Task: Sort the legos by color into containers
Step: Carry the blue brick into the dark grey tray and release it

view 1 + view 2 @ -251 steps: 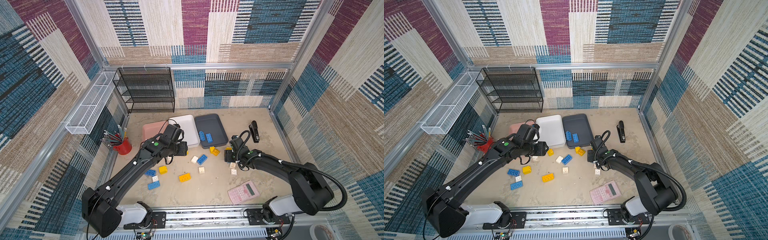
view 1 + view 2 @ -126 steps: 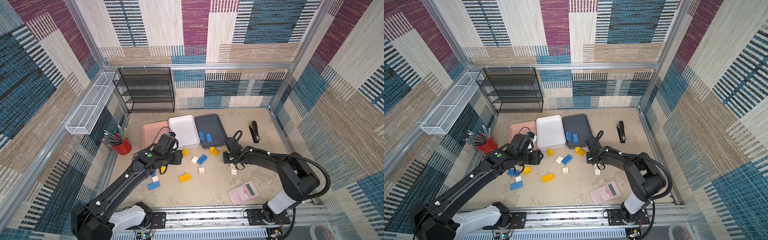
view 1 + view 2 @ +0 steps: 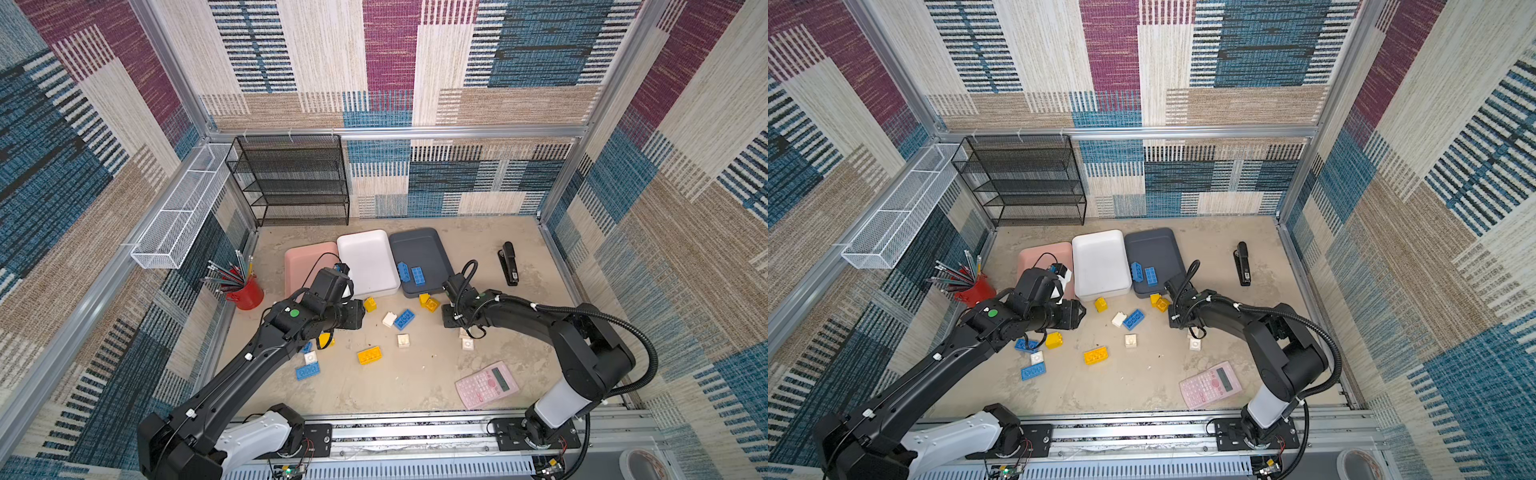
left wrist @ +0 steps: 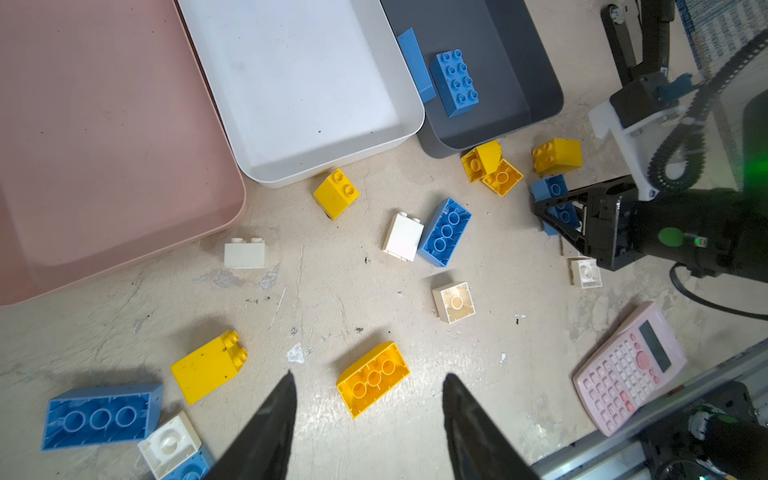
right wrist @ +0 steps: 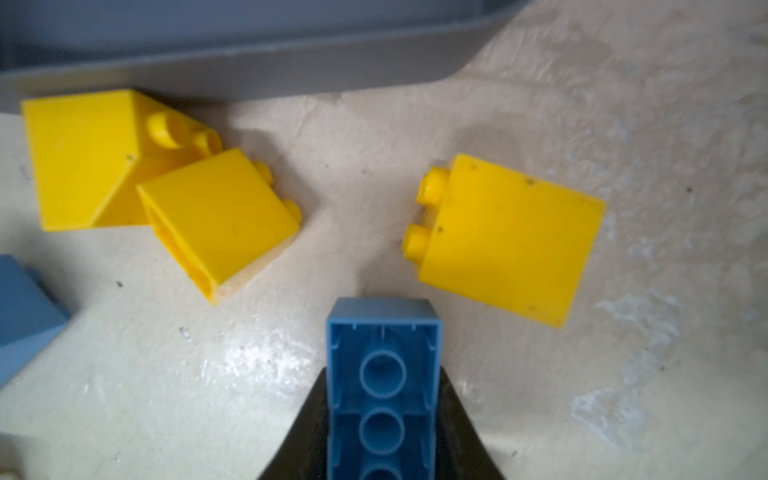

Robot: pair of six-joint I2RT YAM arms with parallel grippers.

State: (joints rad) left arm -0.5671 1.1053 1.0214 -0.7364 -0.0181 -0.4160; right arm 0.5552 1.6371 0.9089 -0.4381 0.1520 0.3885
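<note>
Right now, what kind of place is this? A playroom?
Probably a robot test booth, not a playroom: two black robot arms mounted on a metal rail, patterned walls on an aluminium frame, and Lego bricks beside three trays.

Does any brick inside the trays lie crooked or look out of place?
Yes. In the grey tray, one blue brick leans on its side against the tray wall; the other brick lies flat, studs up.
</note>
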